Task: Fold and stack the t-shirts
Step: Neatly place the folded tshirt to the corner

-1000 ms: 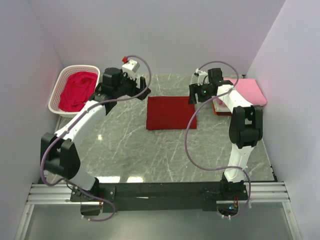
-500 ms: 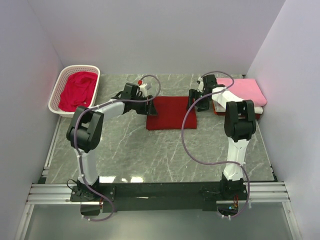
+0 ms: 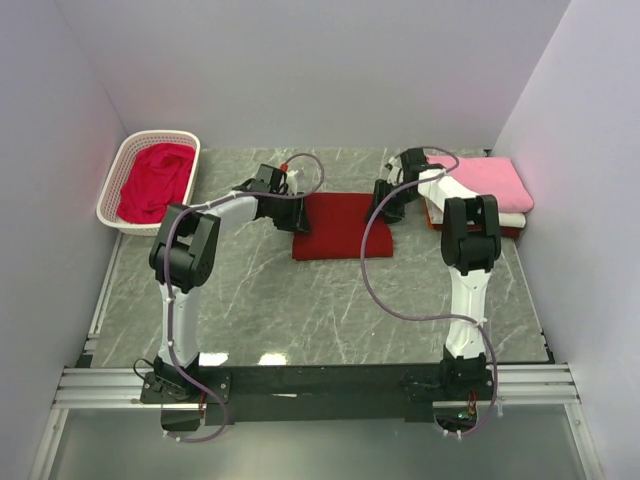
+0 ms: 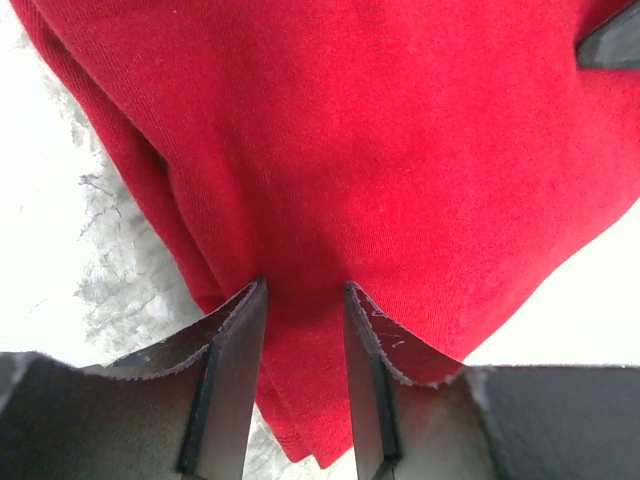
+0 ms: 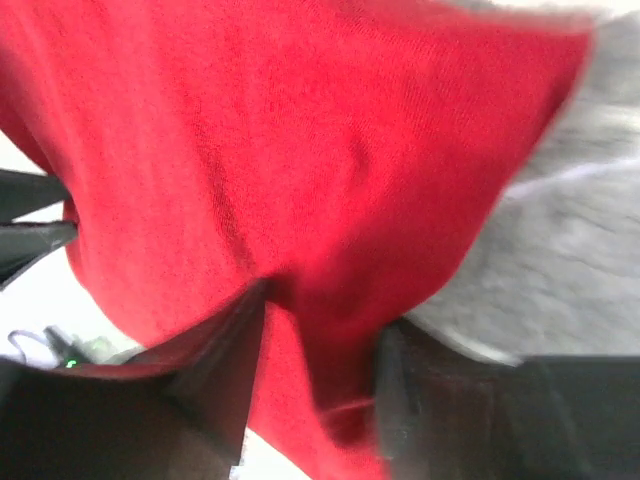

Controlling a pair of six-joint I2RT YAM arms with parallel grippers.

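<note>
A large dark red t-shirt (image 3: 340, 228) lies folded into a rectangle at the table's centre. My left gripper (image 3: 298, 215) is down at its left edge. In the left wrist view its jaws (image 4: 300, 300) stand part open over the red cloth (image 4: 400, 150). My right gripper (image 3: 385, 205) sits on the shirt's far right corner, and its jaws (image 5: 320, 320) are closing around a bunched fold of the same cloth (image 5: 300, 130). A crimson t-shirt (image 3: 155, 180) lies crumpled in the basket. A folded pink t-shirt (image 3: 490, 180) rests on a white one (image 3: 512, 219) at the right.
The white lattice basket (image 3: 112, 178) stands at the far left against the wall. The folded stack sits by the right wall. Grey marble table (image 3: 330, 300) stretches between the shirt and the arm bases.
Both arms have come down from above the table onto the dark red shirt's left and right edges. Their jaws have narrowed over the cloth.
</note>
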